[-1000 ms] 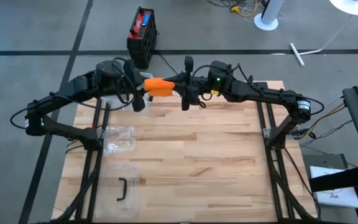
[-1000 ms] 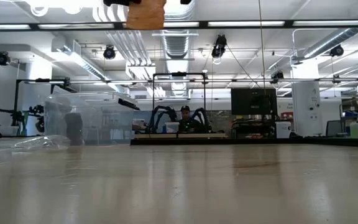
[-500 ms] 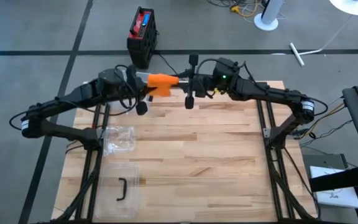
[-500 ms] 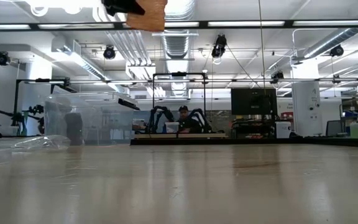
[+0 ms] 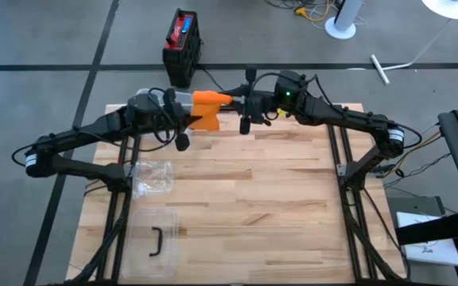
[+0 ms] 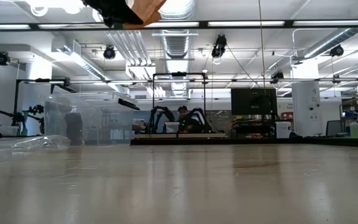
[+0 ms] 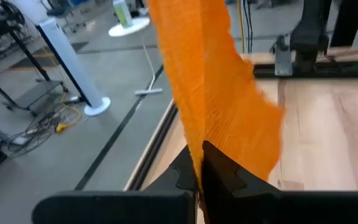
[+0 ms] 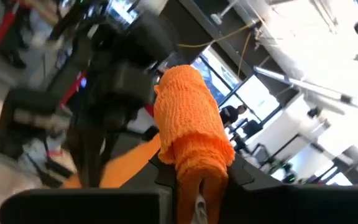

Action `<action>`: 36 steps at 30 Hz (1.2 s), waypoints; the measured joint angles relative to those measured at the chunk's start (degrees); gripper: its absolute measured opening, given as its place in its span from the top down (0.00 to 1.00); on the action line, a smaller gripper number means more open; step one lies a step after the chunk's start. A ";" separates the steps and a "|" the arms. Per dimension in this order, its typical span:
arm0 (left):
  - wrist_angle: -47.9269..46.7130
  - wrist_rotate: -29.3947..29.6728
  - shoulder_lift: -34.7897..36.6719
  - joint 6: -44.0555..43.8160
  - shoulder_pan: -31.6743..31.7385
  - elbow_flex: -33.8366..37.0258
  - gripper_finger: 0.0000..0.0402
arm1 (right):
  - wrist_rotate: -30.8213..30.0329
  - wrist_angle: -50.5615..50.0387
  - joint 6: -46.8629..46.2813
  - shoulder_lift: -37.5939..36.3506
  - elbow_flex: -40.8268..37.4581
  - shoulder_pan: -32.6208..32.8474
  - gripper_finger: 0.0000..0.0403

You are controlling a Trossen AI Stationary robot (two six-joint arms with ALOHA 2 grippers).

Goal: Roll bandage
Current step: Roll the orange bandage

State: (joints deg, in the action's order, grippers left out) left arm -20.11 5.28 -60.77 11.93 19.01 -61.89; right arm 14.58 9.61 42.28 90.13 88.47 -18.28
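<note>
Upper centre, above worktop [image 5: 237,183]: left claw [image 5: 191,116] and right claw [image 5: 233,101] each clamped on orange bandage [image 5: 207,101].

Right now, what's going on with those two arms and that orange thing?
Both arms are raised over the far edge of the wooden table, working an orange bandage between them. The right gripper is shut on the rolled end, and the left gripper pinches the loose strip that trails from it. The roll is only partly wound. A crumpled clear plastic bag and a clear lidded box sit untouched at the table's left.
</note>
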 joint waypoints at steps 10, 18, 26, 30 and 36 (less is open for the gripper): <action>-2.83 -7.24 0.83 -0.03 -0.21 -5.47 0.96 | -0.19 -0.93 15.57 0.02 0.00 0.90 0.89; -8.16 -10.83 1.00 -0.10 -0.73 -8.57 0.75 | -1.36 0.07 16.86 0.02 0.00 1.08 0.89; -1.44 -11.66 2.57 0.56 -0.81 -6.22 0.52 | 3.83 -3.37 3.39 -2.63 -0.07 -1.18 0.89; 4.16 -12.46 3.32 0.03 -0.83 -2.68 0.44 | 3.27 -7.72 3.25 -3.25 -0.39 -1.92 0.89; 8.11 -13.64 4.04 -0.49 -0.83 1.85 0.35 | -0.72 -12.88 6.73 -4.61 -0.63 -1.32 0.89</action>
State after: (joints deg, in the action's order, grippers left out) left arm -12.00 -8.36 -56.73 11.44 18.17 -60.04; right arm 13.86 -3.27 49.01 85.52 87.83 -19.60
